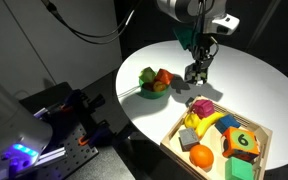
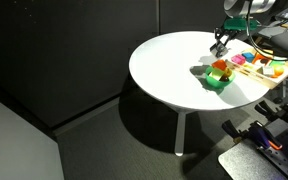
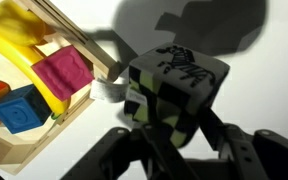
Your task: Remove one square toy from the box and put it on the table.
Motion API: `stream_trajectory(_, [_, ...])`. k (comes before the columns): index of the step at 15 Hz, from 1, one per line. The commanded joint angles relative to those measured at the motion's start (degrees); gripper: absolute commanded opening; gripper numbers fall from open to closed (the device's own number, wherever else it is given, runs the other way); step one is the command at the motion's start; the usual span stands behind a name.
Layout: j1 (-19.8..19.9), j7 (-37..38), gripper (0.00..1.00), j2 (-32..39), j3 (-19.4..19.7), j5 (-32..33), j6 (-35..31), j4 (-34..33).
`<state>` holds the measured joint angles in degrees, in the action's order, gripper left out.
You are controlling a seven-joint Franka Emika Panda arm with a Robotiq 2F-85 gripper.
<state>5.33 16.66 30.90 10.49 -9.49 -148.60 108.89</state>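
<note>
My gripper (image 1: 196,74) is opening on 1 square toy (image 3: 174,85). It hangs over the table (image 1: 264,70), outside the box (image 3: 44,140).

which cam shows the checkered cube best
Wrist view: the checkered cube is large near the middle, pattern clear, between the fingers. In exterior view 2 it is only a small dark speck at the gripper.

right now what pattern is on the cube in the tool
Black-and-pale-yellow checks on the cube; clearest in wrist view.

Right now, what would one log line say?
gripper: opening on checkered cube | cube: outside box, over table | release: under way
</note>
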Motion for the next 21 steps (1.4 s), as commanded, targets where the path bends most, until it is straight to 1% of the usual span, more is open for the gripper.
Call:
stream_trajectory(1, [0.5,0.2,0.80,-1.0,-0.3,0.3,-1.4,0.9])
stream_trajectory(2, [0.7,-0.1,0.87,-1.4,-0.4,0.2,-1.5,1.3])
stream_trajectory(3, [1.1,-0.7,0.95,-2.1,-0.5,0.0,-1.4,1.9])
stream_trajectory(4, [1.5,-1.2,0.99,-2.7,-0.7,-0.2,-1.2,2.5])
stream_trajectory(9, [4.6,-5.1,1.00,-7.9,-2.1,-2.2,0.0,6.7])
stream_trajectory(13, [5.3,-6.4,1.00,-12.6,-1.1,-1.0,0.9,10.8])
stream_trajectory(16, [5.2,-7.0,1.00,-16.1,-0.1,0.9,3.7,13.3])
stream_trajectory(21, [4.4,-5.8,1.00,-21.3,1.8,7.9,10.7,15.5])
